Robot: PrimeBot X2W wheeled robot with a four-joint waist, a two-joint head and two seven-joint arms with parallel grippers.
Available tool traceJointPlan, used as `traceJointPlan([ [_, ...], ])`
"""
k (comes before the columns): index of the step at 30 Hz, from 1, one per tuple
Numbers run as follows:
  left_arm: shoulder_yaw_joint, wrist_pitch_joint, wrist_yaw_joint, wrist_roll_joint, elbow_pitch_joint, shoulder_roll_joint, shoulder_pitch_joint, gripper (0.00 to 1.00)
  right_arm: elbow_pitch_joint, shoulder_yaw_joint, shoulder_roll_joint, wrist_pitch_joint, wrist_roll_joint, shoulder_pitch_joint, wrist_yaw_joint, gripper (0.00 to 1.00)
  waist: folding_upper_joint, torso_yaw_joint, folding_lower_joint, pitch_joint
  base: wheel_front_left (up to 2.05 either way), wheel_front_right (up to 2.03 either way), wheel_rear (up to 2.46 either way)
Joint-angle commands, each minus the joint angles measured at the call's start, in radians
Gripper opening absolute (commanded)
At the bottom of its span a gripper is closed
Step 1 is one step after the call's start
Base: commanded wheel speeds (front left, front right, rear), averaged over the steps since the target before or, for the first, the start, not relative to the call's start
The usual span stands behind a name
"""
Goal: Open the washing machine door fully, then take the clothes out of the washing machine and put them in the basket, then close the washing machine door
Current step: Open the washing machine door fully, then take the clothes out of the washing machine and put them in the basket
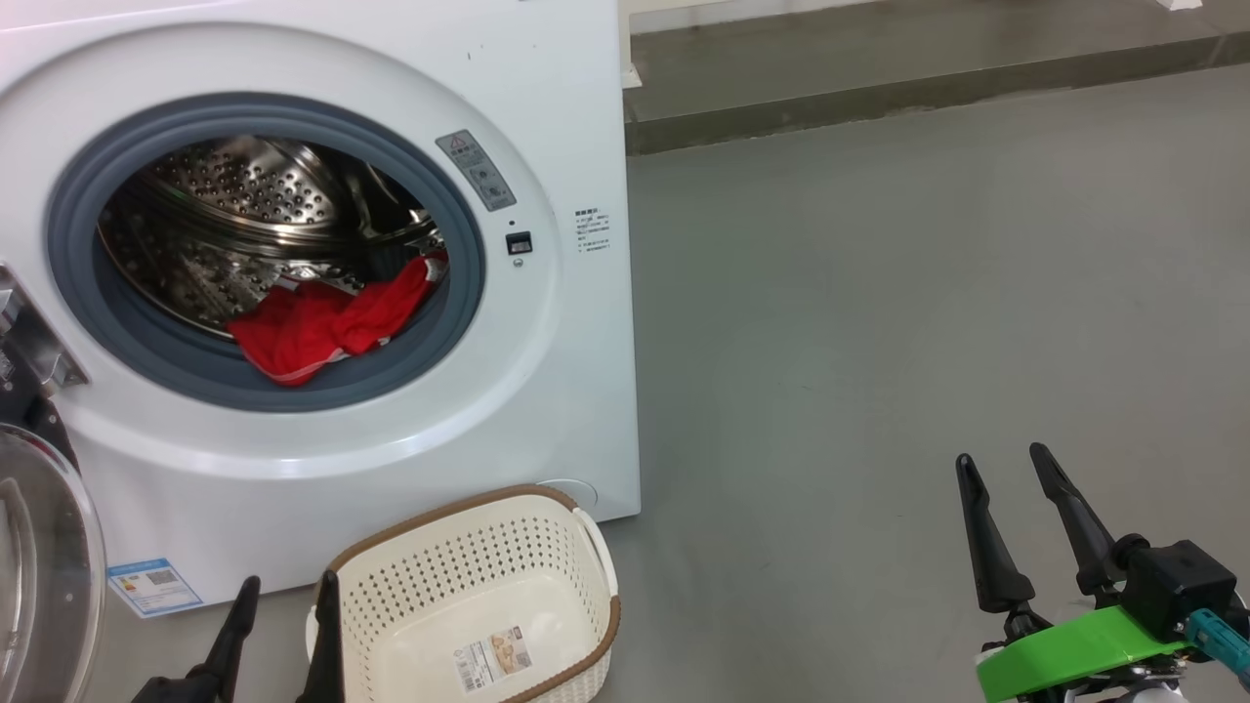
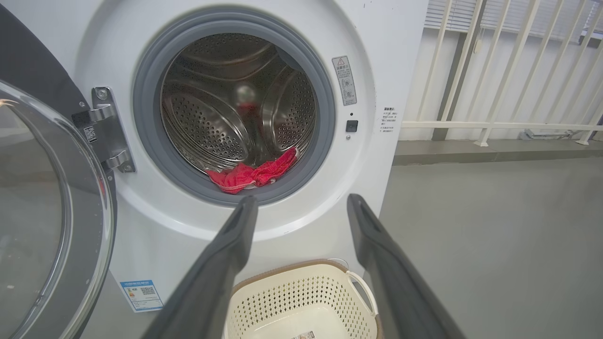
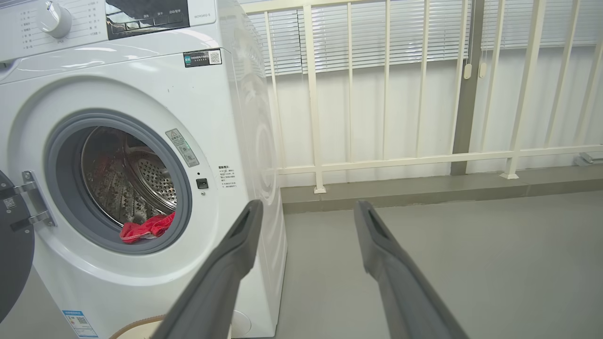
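Note:
The white washing machine [image 1: 547,322] stands with its door [image 1: 44,566] swung wide to the left, clear window showing. Red clothes [image 1: 327,322] lie at the front lip of the steel drum, partly over the grey ring; in the left wrist view the clothes [image 2: 252,174] sit just above my fingertips. The cream basket [image 1: 479,605] stands on the floor before the machine and holds nothing but its label. My left gripper [image 1: 285,596] is open, low beside the basket's left rim. My right gripper [image 1: 1006,469] is open over bare floor, far right.
A grey floor [image 1: 879,322] spreads to the right of the machine. A raised kerb [image 1: 879,98] and a white railing [image 3: 414,160] run along the far side. The door's metal hinge [image 2: 106,129] sticks out at the opening's left.

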State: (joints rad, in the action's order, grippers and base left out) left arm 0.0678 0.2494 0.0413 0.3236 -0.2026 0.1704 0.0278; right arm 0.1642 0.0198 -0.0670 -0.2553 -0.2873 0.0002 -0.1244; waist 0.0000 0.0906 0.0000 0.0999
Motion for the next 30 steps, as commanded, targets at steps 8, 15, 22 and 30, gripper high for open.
traceJointPlan([
  [8, -0.058, 0.012, 0.029, -0.047, -0.006, 0.002, -0.025, 1.00, -0.027, -0.024, -0.007, -0.006, 0.015, -0.018, -0.006, 1.00, 0.0000, -0.016, 0.0000, -0.004, 0.09, -0.13, 0.04],
  [15, -0.061, 0.012, 0.024, -0.059, -0.002, -0.005, -0.035, 1.00, -0.025, -0.027, -0.004, -0.006, 0.017, -0.019, -0.006, 1.00, 0.0000, -0.024, 0.0000, -0.013, 0.96, -0.97, 0.01],
  [22, -0.069, 0.012, 0.006, -0.049, 0.001, -0.011, -0.036, 1.00, -0.019, -0.034, -0.005, -0.006, 0.015, -0.022, -0.006, 1.00, 0.0000, -0.023, 0.0000, -0.019, 1.81, -1.81, 0.00],
  [30, -0.075, 0.012, -0.004, -0.053, 0.020, -0.020, -0.037, 1.00, -0.014, -0.035, -0.006, -0.006, 0.012, -0.024, -0.006, 1.00, 0.0000, -0.021, 0.0000, -0.030, 1.18, -1.18, 0.00],
])
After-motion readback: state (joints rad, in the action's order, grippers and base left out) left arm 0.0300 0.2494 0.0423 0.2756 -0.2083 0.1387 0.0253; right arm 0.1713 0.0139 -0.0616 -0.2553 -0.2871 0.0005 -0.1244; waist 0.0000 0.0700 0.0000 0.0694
